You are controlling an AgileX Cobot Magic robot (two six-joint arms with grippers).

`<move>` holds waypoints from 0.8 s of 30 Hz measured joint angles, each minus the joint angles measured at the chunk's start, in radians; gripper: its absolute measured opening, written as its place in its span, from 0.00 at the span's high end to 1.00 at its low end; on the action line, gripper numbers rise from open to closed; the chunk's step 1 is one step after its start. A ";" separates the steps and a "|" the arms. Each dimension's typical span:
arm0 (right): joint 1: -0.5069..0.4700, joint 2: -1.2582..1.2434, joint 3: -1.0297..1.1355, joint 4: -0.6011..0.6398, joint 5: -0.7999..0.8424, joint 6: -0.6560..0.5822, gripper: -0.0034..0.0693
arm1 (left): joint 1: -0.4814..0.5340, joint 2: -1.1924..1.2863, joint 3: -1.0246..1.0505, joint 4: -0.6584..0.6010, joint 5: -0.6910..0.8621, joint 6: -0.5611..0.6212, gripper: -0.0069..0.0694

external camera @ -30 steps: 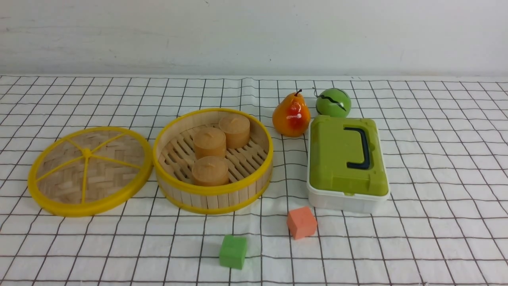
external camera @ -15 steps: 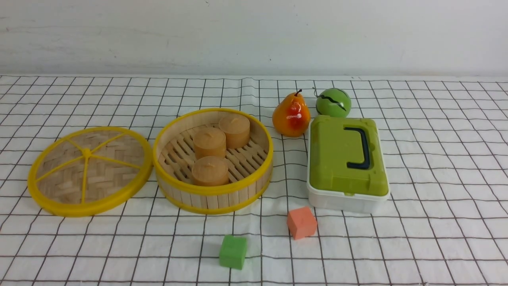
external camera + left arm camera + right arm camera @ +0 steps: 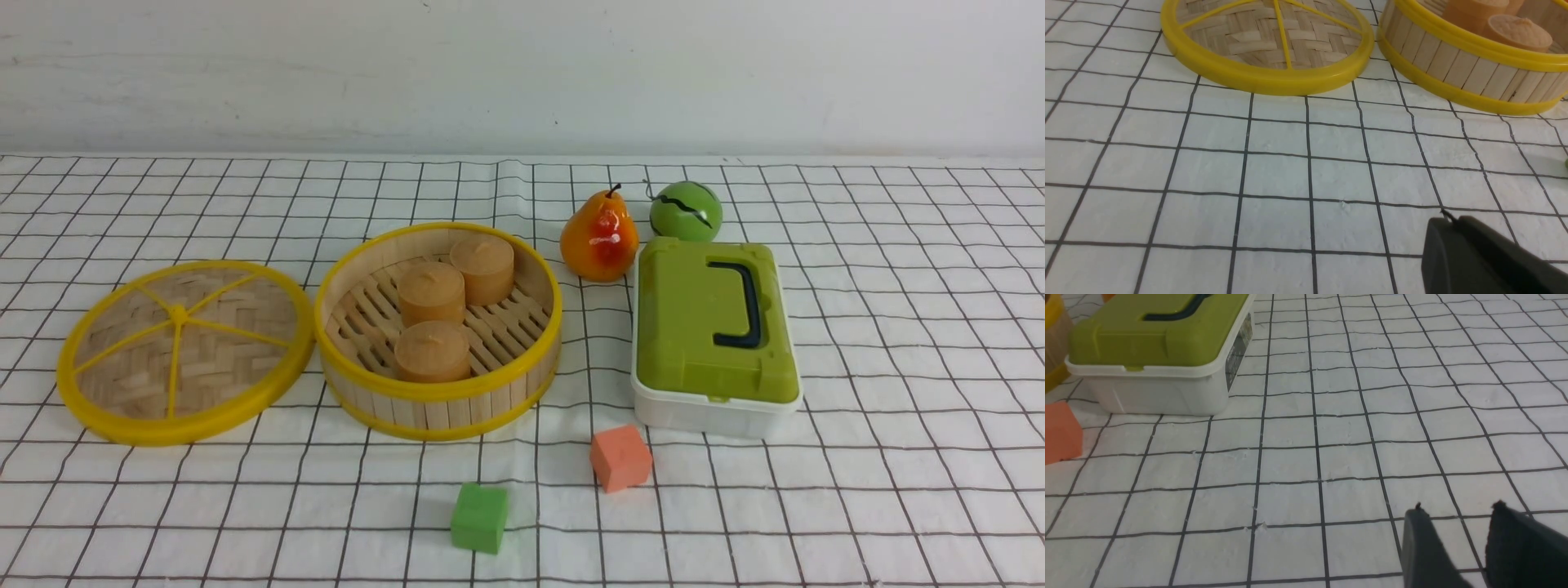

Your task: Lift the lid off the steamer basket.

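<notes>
The lid (image 3: pixel 188 343) lies on the gridded surface (image 3: pixel 898 506), off the steamer basket (image 3: pixel 433 408) and just to its left — the open basket holds three small round pieces (image 3: pixel 431 351). In the left wrist view the left pincer (image 3: pixel 1447 216), pressed together, is well apart from both — nothing in its grip. The right pincer (image 3: pixel 1458 506) is spread, with a gap between its tips. Both pincers are out of the front view, and the wrist views cut off parts of the lid and basket
</notes>
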 joint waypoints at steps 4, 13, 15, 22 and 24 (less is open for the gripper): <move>0.000 0.000 0.000 0.000 0.000 0.000 0.62 | 0.000 0.000 0.000 0.000 0.000 0.000 0.90; 0.000 0.000 0.000 0.000 0.000 0.000 0.62 | 0.000 0.000 0.000 0.000 0.000 0.000 0.90; 0.000 0.000 0.000 0.000 0.000 0.000 0.62 | 0.000 0.000 0.000 0.000 0.000 0.000 0.89; 0.000 0.000 0.000 0.000 0.000 0.000 0.62 | 0.000 0.000 0.000 0.000 0.000 0.000 0.88; 0.000 0.000 0.000 0.000 0.000 0.000 0.62 | 0.000 0.000 0.000 0.000 0.000 0.000 0.88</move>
